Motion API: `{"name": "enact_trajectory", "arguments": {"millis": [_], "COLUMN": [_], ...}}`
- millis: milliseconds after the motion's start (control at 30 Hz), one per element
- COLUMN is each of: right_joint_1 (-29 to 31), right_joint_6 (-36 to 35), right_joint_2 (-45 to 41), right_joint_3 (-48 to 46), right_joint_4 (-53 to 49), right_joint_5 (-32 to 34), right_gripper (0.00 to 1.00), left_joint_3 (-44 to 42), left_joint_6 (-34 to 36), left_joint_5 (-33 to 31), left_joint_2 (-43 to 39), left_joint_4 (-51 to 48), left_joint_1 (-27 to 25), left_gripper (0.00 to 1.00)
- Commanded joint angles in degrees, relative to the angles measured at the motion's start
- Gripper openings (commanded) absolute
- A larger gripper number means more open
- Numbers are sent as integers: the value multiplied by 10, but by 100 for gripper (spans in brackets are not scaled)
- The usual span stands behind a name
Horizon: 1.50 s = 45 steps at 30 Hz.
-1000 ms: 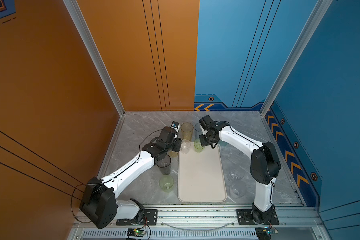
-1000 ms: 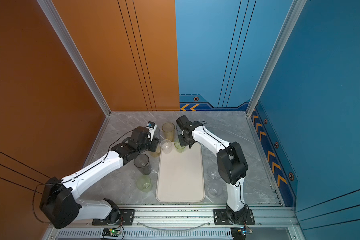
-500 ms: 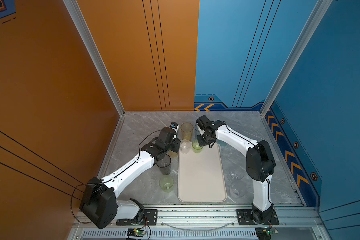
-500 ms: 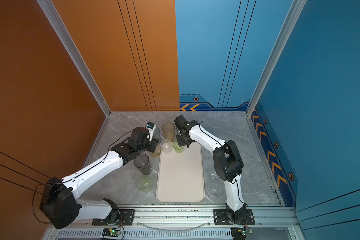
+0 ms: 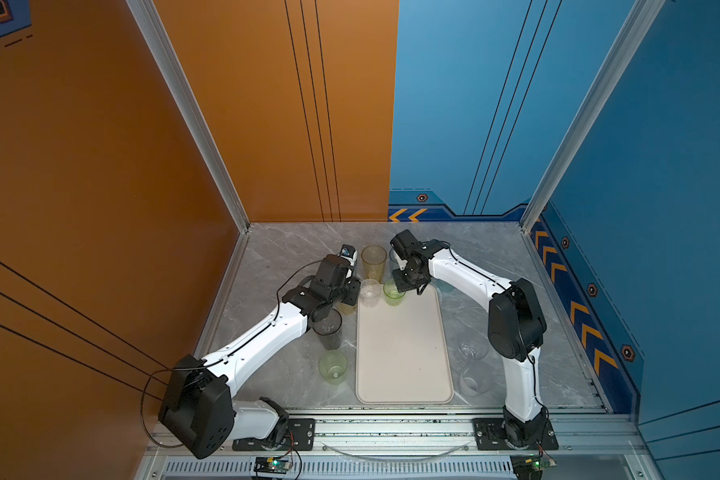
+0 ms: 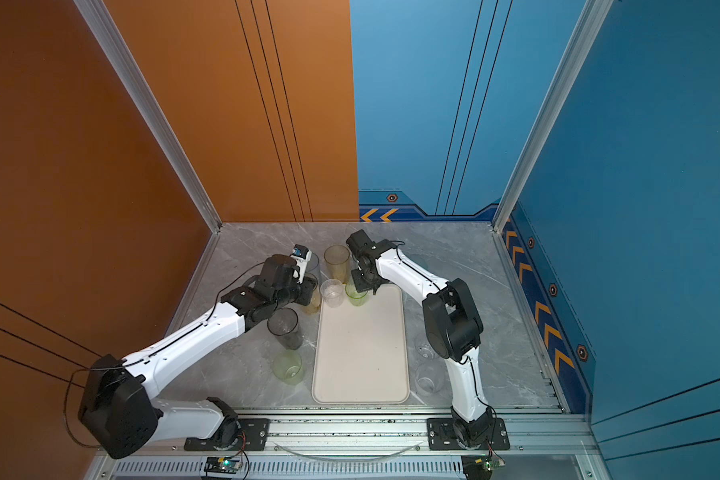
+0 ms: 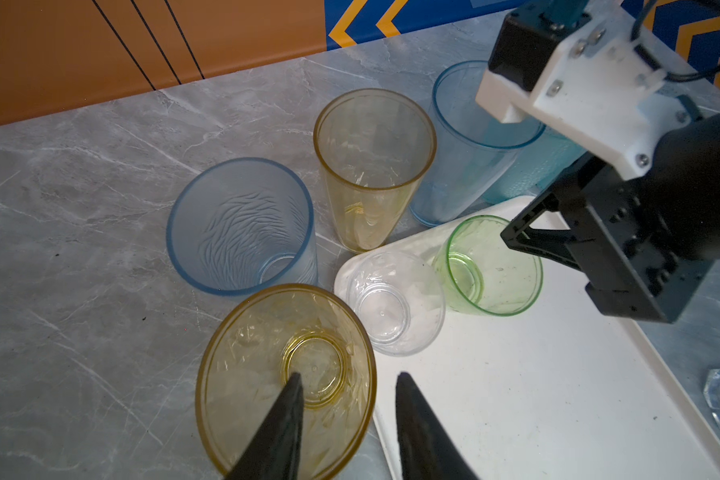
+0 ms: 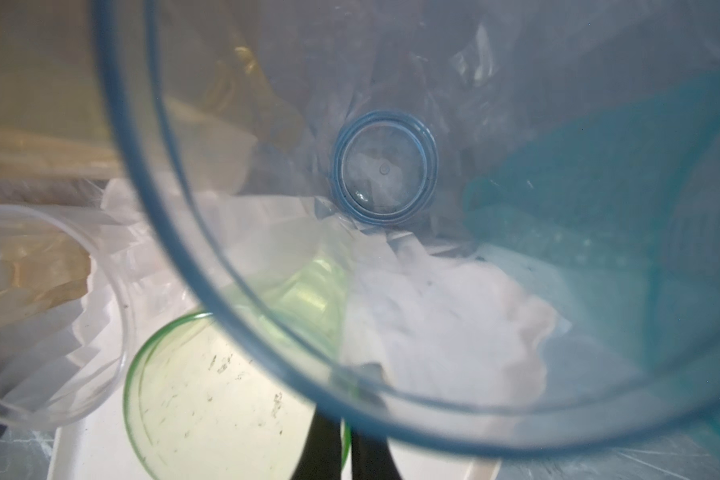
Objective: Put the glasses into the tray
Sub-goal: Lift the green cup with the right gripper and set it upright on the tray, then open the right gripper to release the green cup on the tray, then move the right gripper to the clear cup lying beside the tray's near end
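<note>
- The tray (image 5: 404, 353) lies lengthways on the marble table (image 5: 287, 249). Only its far end is occupied, by a clear glass (image 5: 369, 293) and a short green glass (image 5: 393, 292) standing upright side by side.
- The right gripper (image 7: 510, 237) is pinched together on the short green glass's rim — one finger inside, one outside.
- The left gripper (image 7: 346, 386) has its jaws apart, straddling the wall of a tall yellow glass (image 7: 267, 357) that sits on the table just beside the tray's far corner. Neither finger looks pressed on it.
- Off the tray, a tall yellow glass (image 7: 371, 166), a frosted blue glass (image 7: 242, 224) and a tall blue glass (image 7: 462, 166) crowd beyond its far end. A grey glass (image 5: 328, 332) and a second green glass (image 5: 332, 365) stand along one long side, and two clear glasses (image 5: 472, 349) along the other.
- Step in hand, as I judge it: the green glass is being set down and the yellow one taken — early going, with most glasses outside the tray.
- Next, the right jaws should part and rise straight up without tipping the glass. The left should close on the wall, lift over the low rim and miss the clear glass.
</note>
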Motion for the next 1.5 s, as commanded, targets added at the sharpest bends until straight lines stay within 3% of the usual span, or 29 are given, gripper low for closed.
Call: {"name": "enact_trajectory", "arguments": {"millis": [0, 233, 867, 1233, 1467], "right_joint_1": [1, 0, 0, -1, -8], "right_joint_6": [-11, -12, -11, -12, -7], "right_joint_2": [24, 31, 14, -97, -204], "right_joint_3": [20, 20, 20, -11, -93], "right_joint_4": [-17, -19, -18, -7, -1], "right_joint_5": [10, 7, -3, -6, 18], "right_gripper": [5, 6, 20, 27, 30], "left_joint_3": [-6, -6, -3, 13, 13], "left_joint_6": [3, 3, 3, 10, 11], "left_joint_5": [13, 14, 16, 1, -13], "left_joint_2": [-11, -14, -21, -16, -22], "left_joint_4": [-5, -10, -13, -26, -40], "left_joint_1": [6, 8, 8, -12, -28], "left_gripper": [38, 38, 38, 38, 38]}}
